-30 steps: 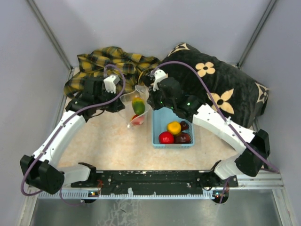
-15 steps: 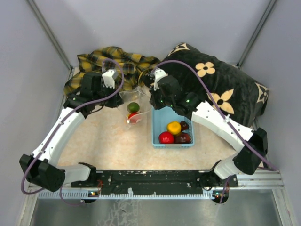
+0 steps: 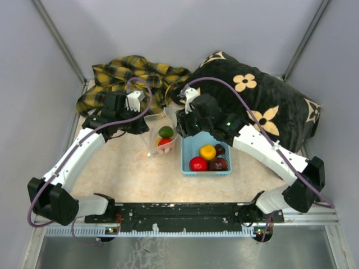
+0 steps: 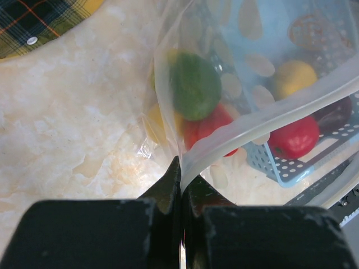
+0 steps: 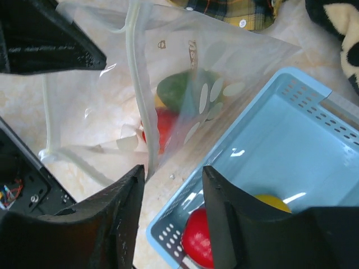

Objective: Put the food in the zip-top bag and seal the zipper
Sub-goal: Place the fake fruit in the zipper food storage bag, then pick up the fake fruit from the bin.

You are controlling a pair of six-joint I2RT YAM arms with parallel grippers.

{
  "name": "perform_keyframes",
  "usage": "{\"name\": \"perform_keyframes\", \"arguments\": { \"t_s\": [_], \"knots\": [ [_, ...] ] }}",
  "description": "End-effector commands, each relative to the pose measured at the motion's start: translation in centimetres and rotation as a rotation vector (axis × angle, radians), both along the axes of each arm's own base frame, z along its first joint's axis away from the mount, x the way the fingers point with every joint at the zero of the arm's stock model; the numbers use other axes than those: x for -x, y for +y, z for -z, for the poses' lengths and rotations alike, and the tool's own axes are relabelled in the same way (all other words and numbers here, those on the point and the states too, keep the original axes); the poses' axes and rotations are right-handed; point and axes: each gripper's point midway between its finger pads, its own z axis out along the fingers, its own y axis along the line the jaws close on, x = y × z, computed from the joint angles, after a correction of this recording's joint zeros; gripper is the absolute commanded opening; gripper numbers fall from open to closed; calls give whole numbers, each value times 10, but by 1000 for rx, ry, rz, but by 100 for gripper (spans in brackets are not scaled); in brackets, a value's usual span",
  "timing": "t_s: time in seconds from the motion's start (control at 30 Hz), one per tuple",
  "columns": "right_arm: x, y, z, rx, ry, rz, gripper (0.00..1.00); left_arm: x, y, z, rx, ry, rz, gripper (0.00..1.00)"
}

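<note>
The clear, white-dotted zip-top bag [image 3: 159, 132] stands on the table left of the blue basket. Food lies inside it: a green piece [image 4: 193, 84] and a red one [image 4: 212, 126]. My left gripper [image 4: 180, 168] is shut on the bag's mouth edge, at the whitish zipper [image 4: 263, 126] strip. My right gripper [image 5: 173, 171] is open, its left finger beside the zipper [image 5: 134, 84] and nothing between the fingers. More food sits in the basket: a yellow fruit [image 3: 207, 152], a red one [image 3: 198, 163] and two maroon ones [image 3: 218, 163].
The light-blue plastic basket [image 3: 184, 152] stands just right of the bag, under my right gripper [image 3: 180, 124]. A yellow plaid cloth [image 3: 134, 75] lies at the back left. A black cushion with cream flowers [image 3: 263, 103] lies at the back right. Grey walls close in the table.
My right gripper has opened and let go of the bag's edge. The bag, held up between both grippers before, now hangs from my left gripper alone and has sunk a little.
</note>
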Motion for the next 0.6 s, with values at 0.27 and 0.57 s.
{"name": "perform_keyframes", "arguments": {
  "t_s": [0.27,0.57],
  "knots": [
    [37,-53,7,49,32,39,58,3,-5,-5,36,-34,38,0],
    [53,-74,78,168,191,89,63,1,-7,-12,50,-55,41,0]
  ]
}}
